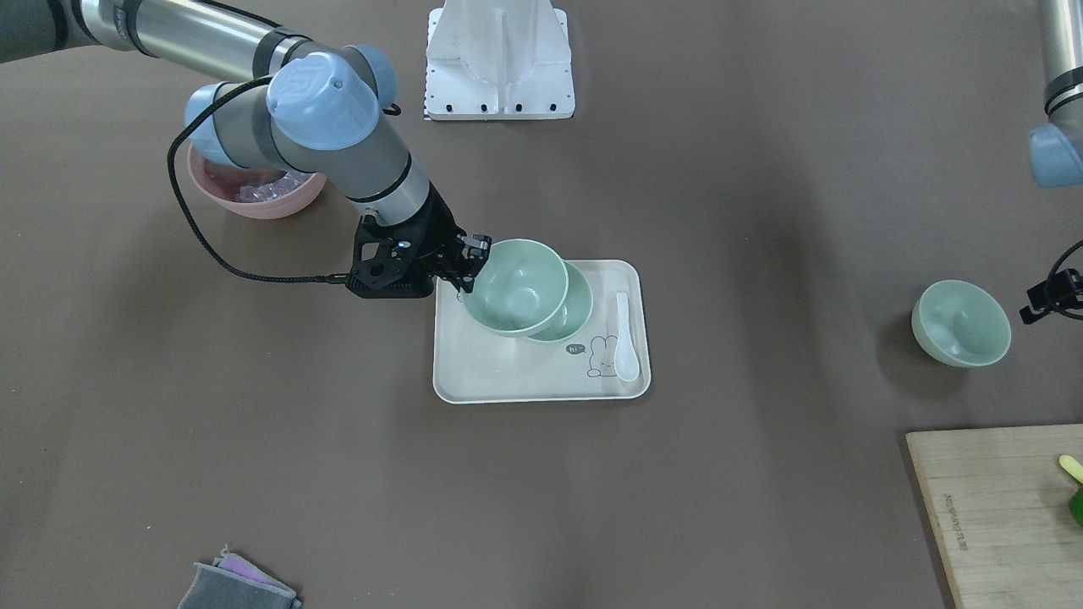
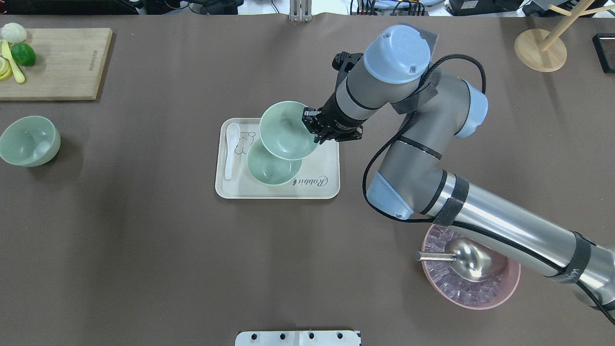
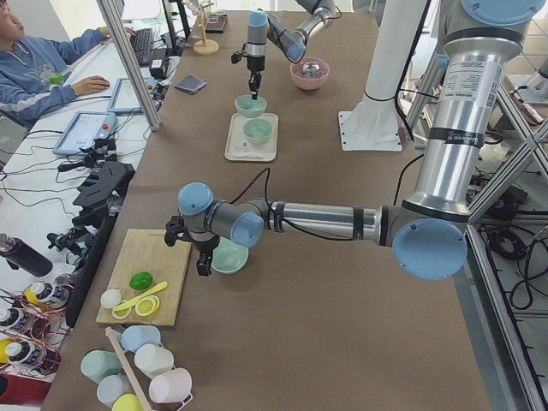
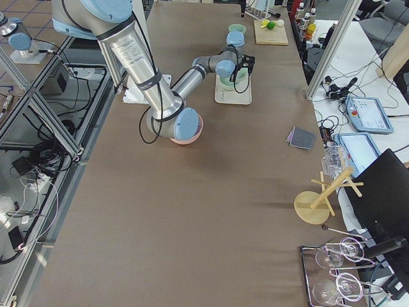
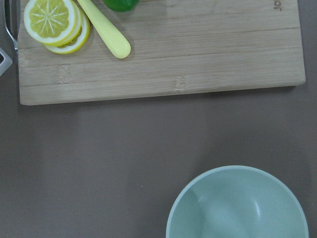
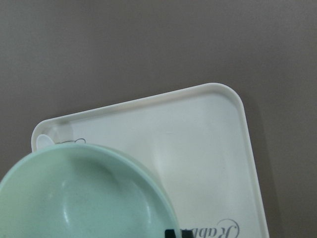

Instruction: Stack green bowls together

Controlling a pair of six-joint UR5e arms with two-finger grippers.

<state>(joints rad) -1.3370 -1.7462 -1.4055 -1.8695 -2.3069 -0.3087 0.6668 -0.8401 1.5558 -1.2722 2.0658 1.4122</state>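
While my left claw [image 3: 204,265] hangs just beside the lone bowl [image 2: 30,141] on the table [image 2: 144,250], open and empty, the work sits mid-table. Tray [image 2: 274,193]: tray bowl [image 2: 271,170] upright, spoon [image 2: 231,149] beside it. Held bowl [image 2: 286,129] is raised, overlapping it and offset to my right, pinched at the rim by my right claw [image 2: 311,129]. To do it well: centre over the tray bowl, level the rim, lower slowly, release only once seated. Lone bowl not yet stacked.
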